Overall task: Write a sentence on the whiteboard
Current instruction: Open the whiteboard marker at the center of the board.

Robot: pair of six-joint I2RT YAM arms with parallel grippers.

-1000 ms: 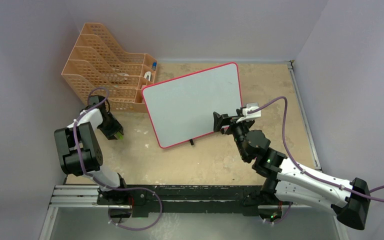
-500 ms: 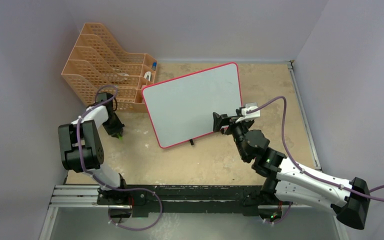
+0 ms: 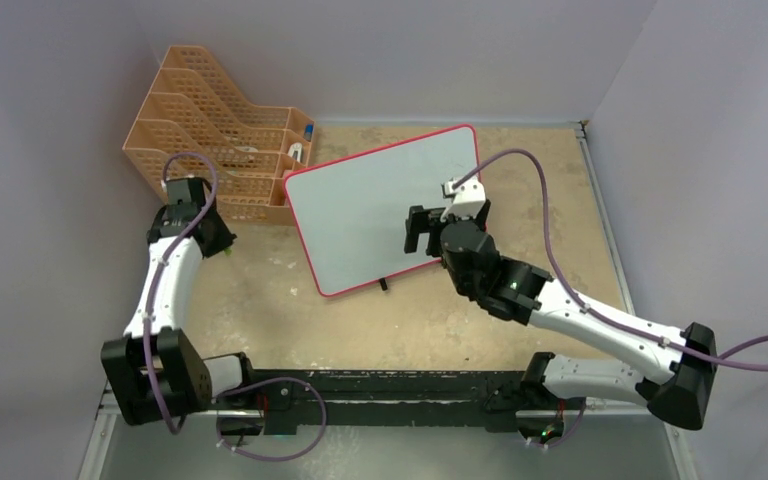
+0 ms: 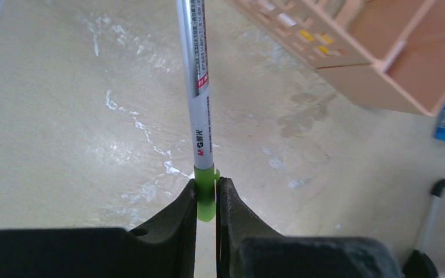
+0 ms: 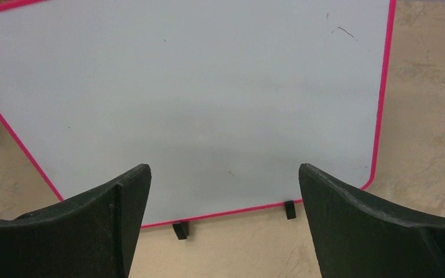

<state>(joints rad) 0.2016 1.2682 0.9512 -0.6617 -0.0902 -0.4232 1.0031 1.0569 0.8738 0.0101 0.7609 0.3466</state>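
left fingers (image 4: 174, 227) pinching marker (image 4: 199, 104), whiteboard (image 3: 370, 210) apart

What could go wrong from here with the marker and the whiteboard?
The left gripper pinches the marker only at its green end, so the long barrel may pivot or slip under writing pressure. The whiteboard stands on small black feet, and the open right gripper hovers over it without holding it, so a push might shift the board.

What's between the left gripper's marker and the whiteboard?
Nothing visible. Only bare table lies between the left gripper, shut on the marker, and the whiteboard. The file rack sits beside the gripper, off that path. The right gripper hangs open over the board.
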